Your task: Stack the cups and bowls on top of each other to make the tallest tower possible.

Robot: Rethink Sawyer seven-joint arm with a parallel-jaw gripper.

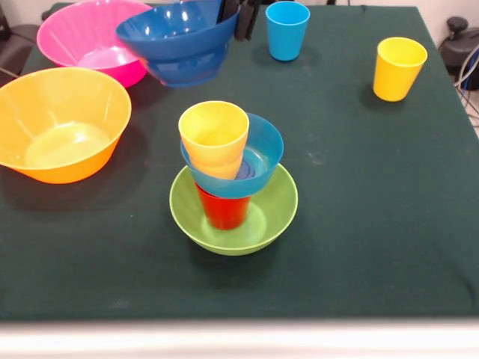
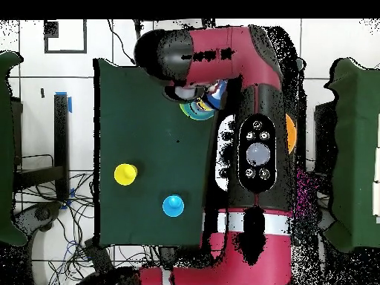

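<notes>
My gripper (image 1: 239,20) comes down at the top edge, shut on the rim of the dark blue bowl (image 1: 179,41). It holds that bowl tilted above the table beside the pink bowl (image 1: 78,37). The tower (image 1: 228,176) stands mid-table. Its base is the green bowl (image 1: 262,217), with a red cup (image 1: 223,211) inside. A light blue bowl (image 1: 266,153) leans on the red cup, and a yellow cup (image 1: 213,133) sits in that bowl, nested in an orange one. In the overhead view the arm (image 2: 256,148) hides the gripper and most of the tower (image 2: 197,110).
A large yellow-orange bowl (image 1: 60,123) sits at the left. A light blue cup (image 1: 287,30) (image 2: 173,205) and a yellow cup (image 1: 399,69) (image 2: 125,174) stand apart toward the right. The dark green table cloth (image 1: 359,224) ends at a pale front edge.
</notes>
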